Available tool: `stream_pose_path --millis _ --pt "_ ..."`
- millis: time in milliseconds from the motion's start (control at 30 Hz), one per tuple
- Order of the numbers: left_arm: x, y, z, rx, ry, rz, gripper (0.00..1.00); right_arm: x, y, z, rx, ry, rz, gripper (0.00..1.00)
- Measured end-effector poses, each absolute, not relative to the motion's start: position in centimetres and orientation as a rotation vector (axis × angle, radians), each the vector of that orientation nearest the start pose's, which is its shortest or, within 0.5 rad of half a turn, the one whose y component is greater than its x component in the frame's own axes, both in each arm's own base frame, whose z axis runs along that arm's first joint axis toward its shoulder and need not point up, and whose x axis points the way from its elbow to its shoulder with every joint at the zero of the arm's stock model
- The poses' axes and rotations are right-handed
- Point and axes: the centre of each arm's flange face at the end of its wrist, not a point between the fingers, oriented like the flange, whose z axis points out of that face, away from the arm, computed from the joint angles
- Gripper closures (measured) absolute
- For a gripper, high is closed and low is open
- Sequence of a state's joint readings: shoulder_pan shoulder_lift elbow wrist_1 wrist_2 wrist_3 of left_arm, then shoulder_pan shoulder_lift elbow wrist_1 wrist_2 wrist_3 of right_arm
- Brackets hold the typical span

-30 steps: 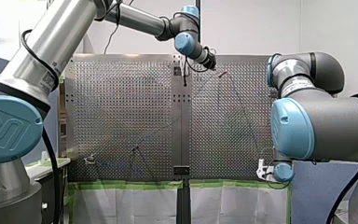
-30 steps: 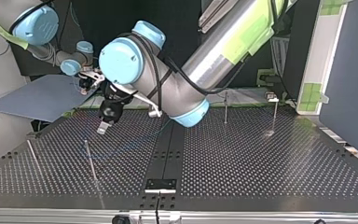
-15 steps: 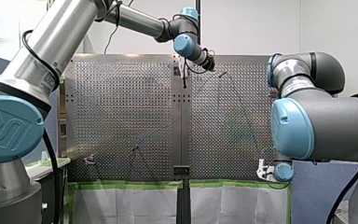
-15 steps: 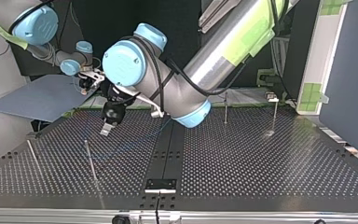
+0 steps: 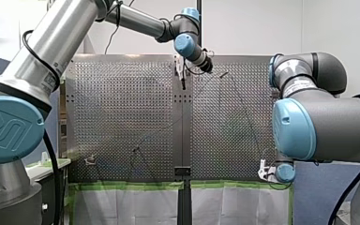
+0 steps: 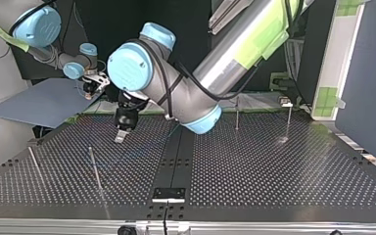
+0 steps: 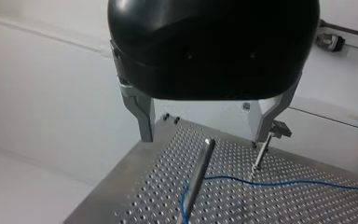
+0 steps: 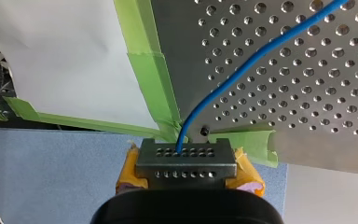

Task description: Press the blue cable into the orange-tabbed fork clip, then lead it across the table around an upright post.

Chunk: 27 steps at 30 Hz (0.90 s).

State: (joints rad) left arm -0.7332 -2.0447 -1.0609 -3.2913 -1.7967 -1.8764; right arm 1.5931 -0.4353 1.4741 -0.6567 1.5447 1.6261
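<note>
Left pincer (image 7: pixel 204 137): open and holding nothing, its metal fingers (image 7: pixel 142 116) set wide apart. It hangs above the perforated surface (image 7: pixel 307 205), apart from it. In the top view it is in the left half, tips pointing down at the holes.

Posts: one post (image 7: pixel 198 172) stands ahead of the left pincer, in line with the gap between its fingers. A second post (image 7: pixel 260 156) stands further off, its top close to one fingertip in the left wrist view.

Right pincer (image 8: pixel 186 161): closed on the cable (image 8: pixel 242 70), yellow pads showing at either side. It sits off a corner of the surface, by green tape (image 8: pixel 151 79).

Cable: blue. From the right pincer it runs out over the surface. In the left wrist view it crosses the holes and bends at the nearer post.
</note>
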Motion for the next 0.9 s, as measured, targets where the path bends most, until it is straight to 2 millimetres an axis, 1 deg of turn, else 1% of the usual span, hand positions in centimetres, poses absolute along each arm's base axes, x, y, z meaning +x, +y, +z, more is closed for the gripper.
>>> stream_pose_path --millis 167,600,900 --pt "42.3 -52.8 44.4 0.166 1.717 -0.542 0.0 15.0 -63.6 -12.6 1.49 -1.513 1.073 1.0" --pt "42.7 -51.7 44.4 0.075 1.712 -0.436 0.0 15.2 -63.6 -12.6 1.493 -1.51 1.074 1.0" --pt "42.8 -51.5 44.4 0.059 1.71 -0.425 0.0 15.1 -63.6 -12.6 1.494 -1.511 1.073 1.0"
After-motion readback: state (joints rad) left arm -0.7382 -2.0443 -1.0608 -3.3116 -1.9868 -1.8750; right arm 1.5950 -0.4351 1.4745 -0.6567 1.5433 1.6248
